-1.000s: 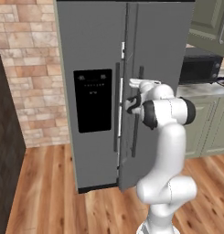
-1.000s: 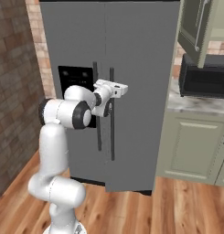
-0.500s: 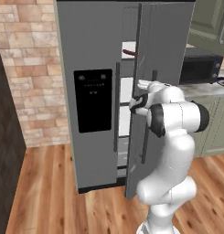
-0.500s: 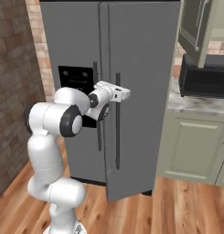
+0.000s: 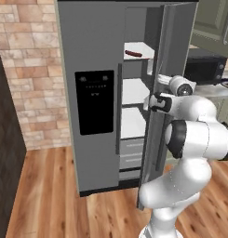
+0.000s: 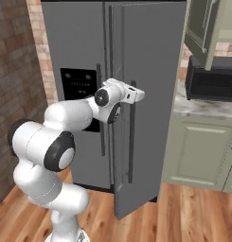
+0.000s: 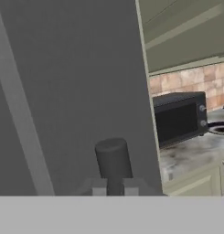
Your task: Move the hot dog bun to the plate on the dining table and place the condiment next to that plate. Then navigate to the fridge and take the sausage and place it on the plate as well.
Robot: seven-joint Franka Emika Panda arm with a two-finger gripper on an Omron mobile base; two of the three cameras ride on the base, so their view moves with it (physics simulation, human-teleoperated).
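Brick wall (image 5: 27, 69) and warm wooden floor (image 5: 50, 195) frame a tall grey fridge (image 5: 90, 56) with a black dispenser panel (image 5: 94, 102) on its left door. From the left base camera, the right door (image 5: 164, 69) stands swung partway open, showing white shelves (image 5: 134, 90) and drawers (image 5: 130, 153) inside. On the top shelf, toward 12 o'clock of the opening, lies the sausage (image 5: 133, 53), slim and dark red-brown, lying flat and apart from everything else.

A white robot arm rises from 5 o'clock in that view and bends up to the door's edge. Its pincer (image 5: 155, 101) sits at the door's vertical handle, near the middle of the door's height. From the right base camera, the pincer (image 6: 133, 97) reaches across from 9 o'clock to the long dark handle (image 6: 132, 142) on the door's outer face. From the hand camera, the two finger tips (image 7: 99, 186) are drawn close together around the round grey handle (image 7: 112, 160), so the pincer is clamped tight on it.

Beyond the fridge, at 3 o'clock, a black microwave (image 6: 213, 82) rests on a marble bench (image 6: 198, 106) above pale green cabinets (image 6: 195, 149), with more green cabinets (image 6: 207, 26) mounted overhead.
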